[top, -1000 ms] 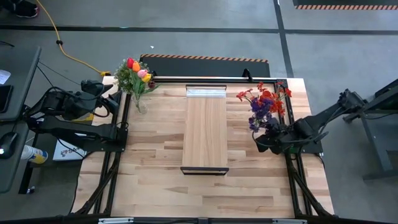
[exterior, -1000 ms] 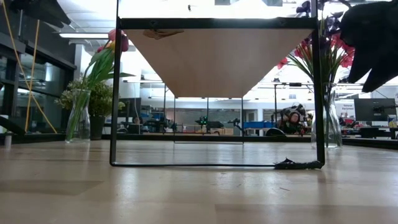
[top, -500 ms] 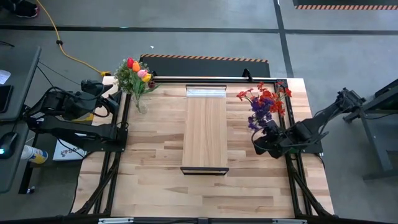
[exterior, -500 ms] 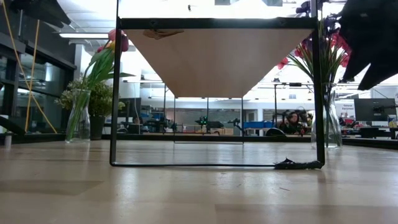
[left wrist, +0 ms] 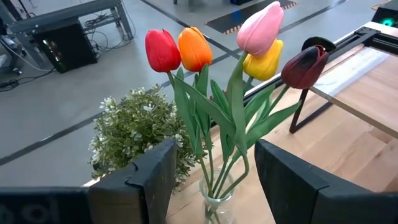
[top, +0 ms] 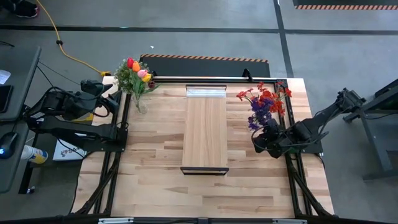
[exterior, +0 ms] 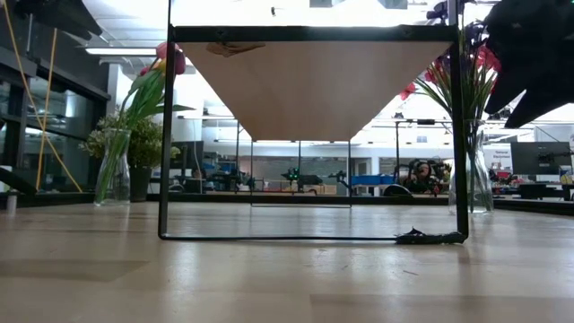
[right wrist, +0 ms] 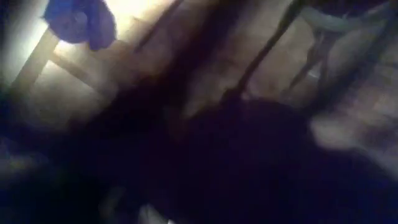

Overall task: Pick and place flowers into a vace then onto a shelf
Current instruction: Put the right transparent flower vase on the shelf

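Over the last second the right gripper has been shifted a little along the light plank tabletop, toward the long narrow light-wood shelf. It is now set at the foot of the bunch of red and purple artificial flowers. In the low view the heads of that bunch have swayed slightly, while the clear glass vase under them has remained standing on the table. From this it is judged that the right-hand bunch is already in its vase and is being addressed for the lift to the shelf, which has not yet been made.

The right gripper is about half open, but whether anything is held in it cannot be told; its wrist view is dark.

The left gripper is kept at the table's far left corner, its jaws parted and nothing gripped. The red, orange, pink, yellow and maroon tulips in a small glass vase are seen beyond it, beside a bushy pale-green plant.

The red and purple bunch is held nearly upright, its long axis vertical, heads up and fanned out. The shelf's long axis is laid from the near edge to the far edge, the pale strip at the far end.
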`<state>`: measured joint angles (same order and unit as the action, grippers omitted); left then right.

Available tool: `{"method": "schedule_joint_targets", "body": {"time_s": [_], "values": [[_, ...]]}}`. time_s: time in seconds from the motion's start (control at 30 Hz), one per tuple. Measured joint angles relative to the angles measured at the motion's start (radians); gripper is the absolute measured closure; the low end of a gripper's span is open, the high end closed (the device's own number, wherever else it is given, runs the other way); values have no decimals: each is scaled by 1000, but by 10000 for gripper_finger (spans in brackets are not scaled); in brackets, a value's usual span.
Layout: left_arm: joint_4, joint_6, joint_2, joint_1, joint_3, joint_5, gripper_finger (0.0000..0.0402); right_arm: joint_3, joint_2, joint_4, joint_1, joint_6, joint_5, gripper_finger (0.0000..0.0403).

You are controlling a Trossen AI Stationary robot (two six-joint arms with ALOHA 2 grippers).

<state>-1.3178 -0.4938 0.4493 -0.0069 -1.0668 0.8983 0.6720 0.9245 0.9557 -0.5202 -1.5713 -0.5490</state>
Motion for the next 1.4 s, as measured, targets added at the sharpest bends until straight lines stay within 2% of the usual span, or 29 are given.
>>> {"method": "schedule_joint_targets", "body": {"time_s": [0.4,0.97,1.4], "values": [[0,45,0,0,0,12,153,0,74,3,94,0,5,187],[0,45,0,0,0,14,153,0,77,3,201,47,-47,190],[0,45,0,0,0,13,153,0,83,28,219,87,-47,182]]}}
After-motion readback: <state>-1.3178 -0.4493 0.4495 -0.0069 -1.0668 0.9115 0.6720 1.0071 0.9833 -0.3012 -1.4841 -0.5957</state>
